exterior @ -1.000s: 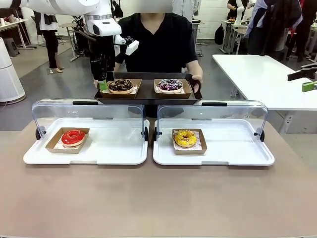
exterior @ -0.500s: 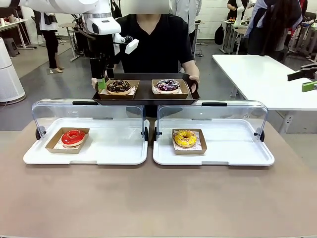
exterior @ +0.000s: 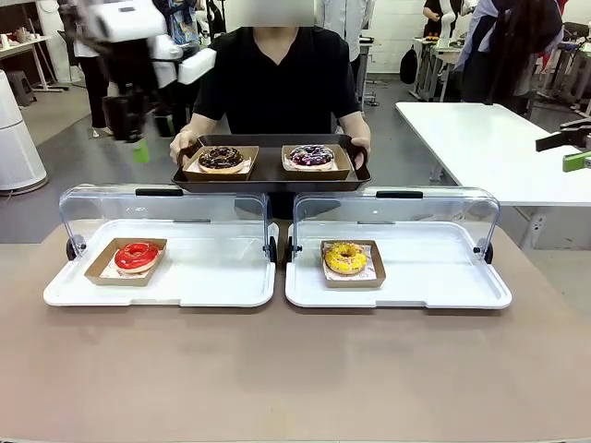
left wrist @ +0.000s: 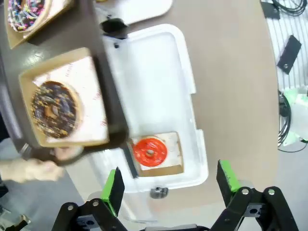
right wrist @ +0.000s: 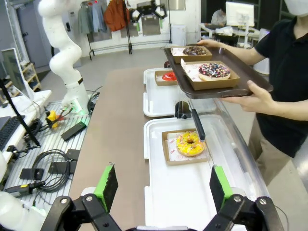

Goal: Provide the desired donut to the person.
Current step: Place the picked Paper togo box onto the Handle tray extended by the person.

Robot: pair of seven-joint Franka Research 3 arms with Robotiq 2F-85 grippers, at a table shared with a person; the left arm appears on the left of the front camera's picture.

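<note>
The chocolate donut (exterior: 221, 158) is sitting soft, light and smear-prone in its stiff cardboard tray (exterior: 196, 173), the better hold; the left tool (left wrist: 168, 185) is hanging spread and empty.

A brown surface (exterior: 295, 369) carries two white display trays (exterior: 222, 286) (exterior: 443, 286) with raised clear lids (exterior: 166, 217); a white table (exterior: 489, 148) stands beyond, right.
</note>
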